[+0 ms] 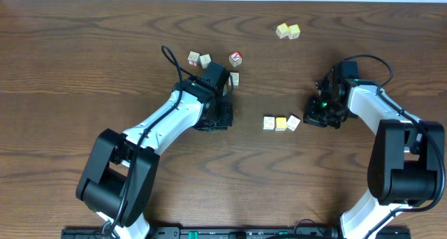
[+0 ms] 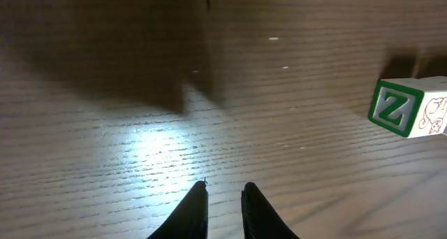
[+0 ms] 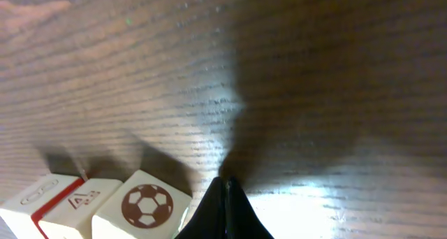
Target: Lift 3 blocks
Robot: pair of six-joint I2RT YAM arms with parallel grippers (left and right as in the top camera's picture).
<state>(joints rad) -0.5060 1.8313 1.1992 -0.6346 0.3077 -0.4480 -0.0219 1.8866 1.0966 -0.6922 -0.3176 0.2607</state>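
We see right gripper (image 3: 227, 186) fingers together just beside three small pale wooden alphabet cubes (image 1: 281, 123); left gripper (image 2: 223, 191) fingers slightly apart, empty.

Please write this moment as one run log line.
three blocks: row on table, unlifted | right gripper: shut, empty, beside them | left gripper: narrowly open, empty

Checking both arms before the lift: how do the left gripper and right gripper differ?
The left gripper has its jaws slightly apart; the right gripper has them shut. A green Z block lies off to the left gripper's side; the right gripper's tip is beside the soccer-ball block. Both hold nothing.
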